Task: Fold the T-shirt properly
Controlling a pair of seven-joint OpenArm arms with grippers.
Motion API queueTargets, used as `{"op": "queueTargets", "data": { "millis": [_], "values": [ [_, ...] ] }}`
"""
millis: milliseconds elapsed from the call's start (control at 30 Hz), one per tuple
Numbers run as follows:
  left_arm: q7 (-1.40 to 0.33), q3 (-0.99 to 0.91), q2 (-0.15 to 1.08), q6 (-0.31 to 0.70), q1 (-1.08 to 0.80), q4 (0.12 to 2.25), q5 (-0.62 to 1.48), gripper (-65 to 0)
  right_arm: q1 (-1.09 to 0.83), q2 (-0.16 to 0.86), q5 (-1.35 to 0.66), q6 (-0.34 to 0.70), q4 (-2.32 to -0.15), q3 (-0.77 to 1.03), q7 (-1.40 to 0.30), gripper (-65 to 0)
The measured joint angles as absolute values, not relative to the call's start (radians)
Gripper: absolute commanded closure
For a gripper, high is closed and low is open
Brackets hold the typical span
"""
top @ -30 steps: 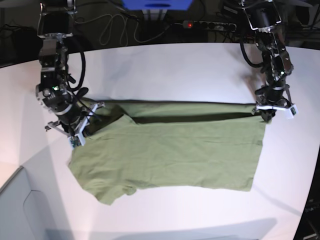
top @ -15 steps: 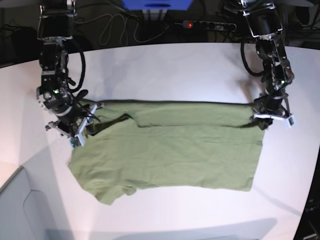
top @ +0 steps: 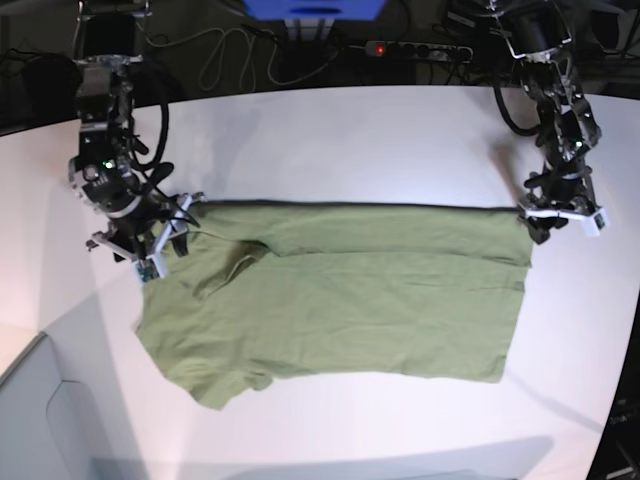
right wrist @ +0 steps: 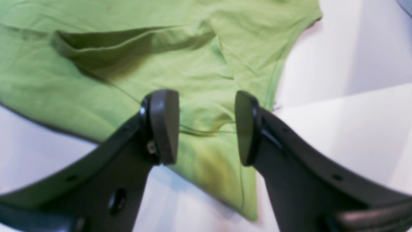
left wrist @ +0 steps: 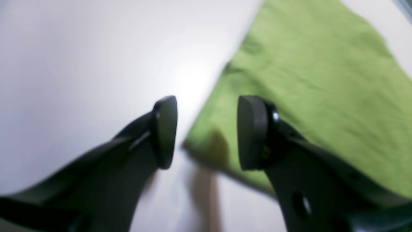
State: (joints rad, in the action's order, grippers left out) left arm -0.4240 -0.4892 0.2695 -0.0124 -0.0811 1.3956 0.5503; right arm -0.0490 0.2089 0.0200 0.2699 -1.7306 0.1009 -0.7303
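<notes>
A: What's the biggest thing here?
B: The white table (top: pixel 350 130). The olive-green T-shirt (top: pixel 350 300) lies flat across its middle, back part folded forward in a band, one sleeve toward the front left corner.

A: And the arms?
B: The right gripper (right wrist: pixel 206 127) hangs over the sleeve end of the shirt near the table's left edge, jaws parted, nothing between them. A raised crease sits just beyond it.

A: The other one?
B: The left gripper (left wrist: pixel 206 132) hovers at the shirt's far right corner, jaws apart and empty, one pad over bare table, one over cloth.
</notes>
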Motion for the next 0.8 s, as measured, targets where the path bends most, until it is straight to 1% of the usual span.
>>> {"op": "queueTargets", "data": {
  "millis": [133, 400, 600, 667, 800],
  "values": [
    [-0.43, -0.493, 0.271, -0.01, -0.091, 1.387, 0.551, -29.5, -0.08, 0.211, 0.019, 0.27, -1.768, 0.101, -0.73, -27.0],
    [-0.429, -0.492, 0.26, -0.007, -0.086, 1.387, 0.551, -29.5, -0.123, 0.23, 0.021, 0.27, -1.769, 0.109, -0.73, -27.3],
    [-0.42, -0.492, 0.249, -0.006, -0.084, 1.351, 0.553, -29.5, -0.153, 0.228, 0.022, 0.27, -1.769, 0.212, -0.729, -37.5],
    [-0.404, -0.492, 0.247, 0.001, -0.086, 1.321, 0.554, -29.3, -0.156, 0.226, 0.02, 0.27, -1.769, 0.225, -0.725, -38.6],
    [-0.401, -0.493, 0.252, 0.001, -0.081, 1.309, 0.561, -29.1, -0.156, 0.224, 0.018, 0.27, -1.768, 0.252, -0.725, -38.6]
  ]
}}
